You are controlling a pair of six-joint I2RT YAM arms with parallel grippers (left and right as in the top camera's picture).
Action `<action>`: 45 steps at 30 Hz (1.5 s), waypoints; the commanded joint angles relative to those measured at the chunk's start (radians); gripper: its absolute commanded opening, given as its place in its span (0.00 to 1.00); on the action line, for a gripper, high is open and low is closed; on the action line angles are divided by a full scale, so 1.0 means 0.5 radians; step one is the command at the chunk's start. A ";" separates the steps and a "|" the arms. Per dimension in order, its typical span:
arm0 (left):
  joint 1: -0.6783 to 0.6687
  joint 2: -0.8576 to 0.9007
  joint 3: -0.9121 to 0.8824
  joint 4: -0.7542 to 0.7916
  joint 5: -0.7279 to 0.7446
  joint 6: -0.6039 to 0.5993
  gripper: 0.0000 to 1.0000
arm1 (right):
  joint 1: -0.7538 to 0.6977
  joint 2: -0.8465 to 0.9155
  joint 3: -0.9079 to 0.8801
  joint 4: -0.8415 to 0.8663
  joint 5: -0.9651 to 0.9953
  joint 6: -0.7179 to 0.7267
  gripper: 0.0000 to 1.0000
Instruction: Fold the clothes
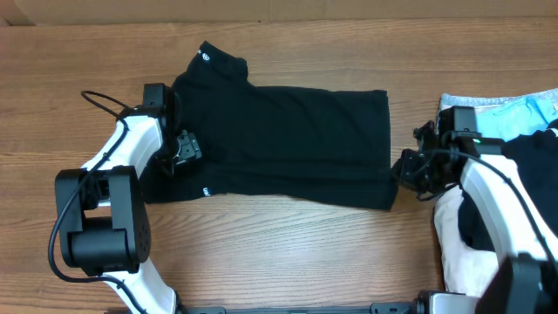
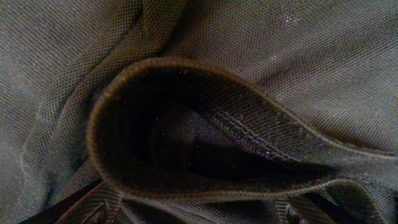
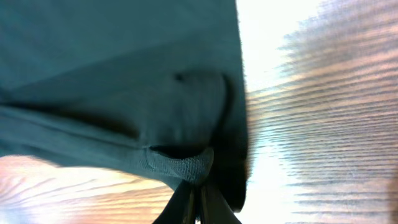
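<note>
The black T-shirt [image 1: 288,139] lies spread across the wooden table, with its white neck label [image 1: 207,59] at the top left and a tiny white tag [image 1: 207,190] at the lower left. My left gripper [image 1: 181,148] rests on the shirt's left end. In the left wrist view its fingers [image 2: 193,210] stand wide apart, with a looped hem of the black knit [image 2: 280,62] lying between and above them. My right gripper [image 1: 404,170] is at the shirt's lower right corner. In the right wrist view its fingers [image 3: 200,193] are pinched shut on the shirt's hemmed edge [image 3: 180,165].
A light-blue garment [image 1: 523,112] lies at the right edge. A rumpled black garment [image 1: 534,174] and white cloth [image 1: 462,249] lie under my right arm. Bare wooden table [image 1: 288,253] runs in front of the shirt. A cardboard wall [image 1: 261,10] runs along the far edge.
</note>
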 commanded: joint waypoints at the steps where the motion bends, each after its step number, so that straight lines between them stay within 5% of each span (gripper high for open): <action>1: -0.008 0.012 0.033 0.028 0.004 0.018 0.82 | -0.005 -0.247 0.085 -0.042 -0.188 -0.025 0.04; 14: -0.008 0.012 0.033 0.021 0.005 0.018 0.84 | -0.004 -0.553 0.047 -0.560 -0.097 0.507 0.04; 20: -0.008 0.012 0.033 0.018 0.005 0.017 0.84 | -0.004 -0.473 -0.085 -0.425 0.038 0.637 0.06; 40: -0.011 0.012 0.033 0.019 0.027 0.017 0.85 | -0.004 0.031 -0.179 0.273 0.022 0.443 0.16; 45: -0.014 0.012 0.033 0.018 0.027 0.018 0.86 | -0.003 0.052 -0.179 0.209 -0.121 0.258 0.42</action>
